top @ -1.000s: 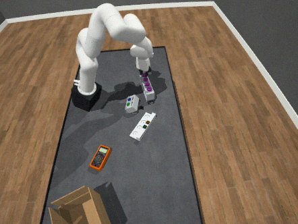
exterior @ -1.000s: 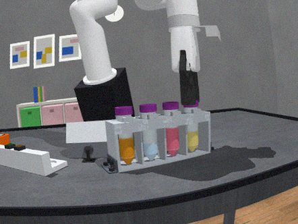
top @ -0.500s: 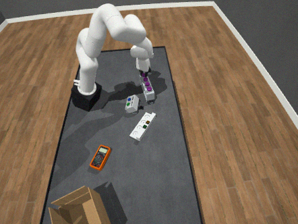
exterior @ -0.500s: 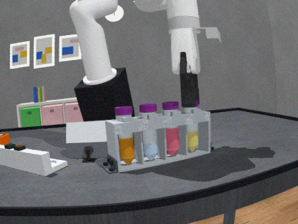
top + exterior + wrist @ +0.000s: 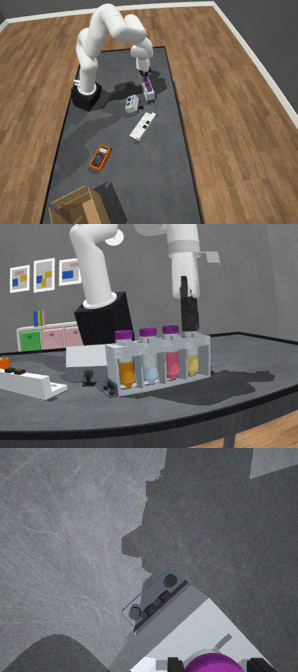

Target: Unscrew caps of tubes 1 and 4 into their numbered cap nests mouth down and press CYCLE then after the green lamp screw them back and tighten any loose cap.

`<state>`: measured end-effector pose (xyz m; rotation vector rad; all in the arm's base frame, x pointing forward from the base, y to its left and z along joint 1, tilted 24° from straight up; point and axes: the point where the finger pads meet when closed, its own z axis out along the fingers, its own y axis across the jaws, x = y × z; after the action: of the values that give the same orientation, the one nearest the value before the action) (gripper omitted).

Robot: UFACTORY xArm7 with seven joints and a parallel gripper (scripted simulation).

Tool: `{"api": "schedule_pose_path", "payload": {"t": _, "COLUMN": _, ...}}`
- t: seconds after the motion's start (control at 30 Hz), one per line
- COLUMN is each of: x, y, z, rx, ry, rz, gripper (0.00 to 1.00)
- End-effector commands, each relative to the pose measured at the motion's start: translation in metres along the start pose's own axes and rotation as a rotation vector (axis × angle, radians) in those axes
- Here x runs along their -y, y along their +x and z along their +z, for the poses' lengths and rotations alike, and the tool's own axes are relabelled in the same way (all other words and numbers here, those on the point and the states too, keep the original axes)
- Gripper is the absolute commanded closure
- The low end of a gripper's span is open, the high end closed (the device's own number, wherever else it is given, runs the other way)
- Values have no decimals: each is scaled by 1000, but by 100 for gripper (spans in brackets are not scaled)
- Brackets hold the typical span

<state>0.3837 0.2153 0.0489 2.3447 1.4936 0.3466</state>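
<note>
Your gripper is pinched on the purple cap of the yellow-filled tube (far right slot in the exterior view) of the decapping station, fingers upright.

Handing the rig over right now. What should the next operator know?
Gripper: shut on the purple cap of the yellow end tube in the decapping station.
Other three caps sit on their tubes.
Cap tray: no caps in the nests, both lamps dark.
Key housing: neither key lit.
Done: cap gripped, nothing off yet.
Left: unscrew both caps, nest them, CYCLE, wait for green, recap, check the rest, READY.
</note>
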Motion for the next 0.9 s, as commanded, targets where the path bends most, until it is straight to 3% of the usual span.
{"api": "schedule_pose_path", "payload": {"t": 0.0, "x": 0, "y": 2, "z": -1, "rx": -5, "ry": 0, "rz": -214, "gripper": 100}}
{"api": "schedule_pose_path", "payload": {"t": 0.07, "x": 0, "y": 2, "z": -1, "rx": -5, "ry": 0, "rz": -214, "gripper": 100}}
{"api": "schedule_pose_path", "payload": {"t": 0.87, "x": 0, "y": 2, "z": -2, "rx": -5, "ry": -6, "rz": -1236, "gripper": 100}}
